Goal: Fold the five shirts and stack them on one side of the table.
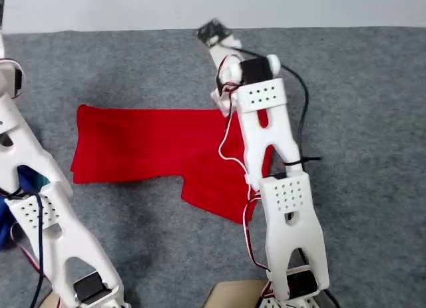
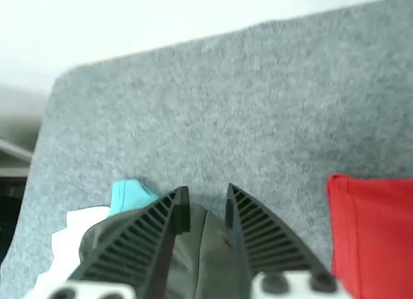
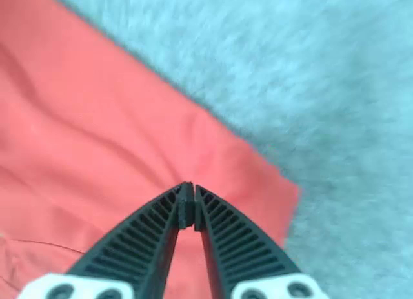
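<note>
Red shirt [image 1: 140, 145] lies flat mid-worktop [image 1: 366, 88], its left part a long strip, and a lower flap sticks out toward the arms on its right. Right arm [image 1: 269, 142] stretches over the shirt's right part. Right tool [image 3: 190, 203] has its tips pressed together, low over red cloth near the shirt's edge; can't tell if any cloth is pinched. Left arm [image 1: 40, 208] sits at the worktop's left edge, off the shirt. Left tool [image 2: 206, 199] is slightly spread, holding nothing, over a dark olive-grey cloth. Teal cloth [image 2: 129, 195] and a white piece [image 2: 74, 231] are just beside it, with the shirt's edge on the other side.
</note>
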`<state>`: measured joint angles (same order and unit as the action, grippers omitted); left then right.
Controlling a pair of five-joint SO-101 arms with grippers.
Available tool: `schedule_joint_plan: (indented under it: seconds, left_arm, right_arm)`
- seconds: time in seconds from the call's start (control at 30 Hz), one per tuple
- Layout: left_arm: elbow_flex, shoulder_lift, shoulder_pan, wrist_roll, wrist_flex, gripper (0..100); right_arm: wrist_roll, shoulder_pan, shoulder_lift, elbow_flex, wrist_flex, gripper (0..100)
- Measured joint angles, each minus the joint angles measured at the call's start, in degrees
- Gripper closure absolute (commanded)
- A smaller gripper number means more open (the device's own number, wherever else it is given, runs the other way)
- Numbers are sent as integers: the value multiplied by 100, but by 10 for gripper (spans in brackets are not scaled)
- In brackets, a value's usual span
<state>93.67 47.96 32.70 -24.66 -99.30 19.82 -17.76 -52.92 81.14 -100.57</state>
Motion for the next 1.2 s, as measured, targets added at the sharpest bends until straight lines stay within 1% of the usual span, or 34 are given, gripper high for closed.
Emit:
schedule_joint_plan:
  seconds: [0.13,0.23,0.33,0.5,0.6,0.73,0.83,1.0,1.1,1.2]
  left_arm:
    - [-114,-308,-176,0,0,902]
    - [-615,-747,-360,0,0,902]
    - [-1530,-1407,-589,0,0,903]
    - [-3648,-2804,-1240,0,0,906]
    - [-4923,-3543,-1855,0,0,906]
    - [-6321,-4176,-2866,0,0,904]
    - [-7051,-4281,-3657,0,0,895]
    - [-7956,-4281,-4870,-44,97,829]
    - [-8571,-4281,-5451,-193,369,819]
    - [-9266,-4281,-5864,-501,633,818]
  right_arm:
    - [0,-9,624,-97,-9,985]
    - [0,9,1213,-563,-9,987]
    - [0,211,1934,-1090,-9,987]
    - [-149,686,3376,-1969,-9,985]
    - [-193,1037,4185,-2409,-9,984]
    - [-211,1714,5099,-2857,-9,984]
    - [-220,2251,5644,-3182,-9,986]
    - [-220,3130,6462,-3851,-9,984]
    - [-220,3648,6998,-4316,-9,984]
    - [-220,4123,7543,-4818,-9,984]
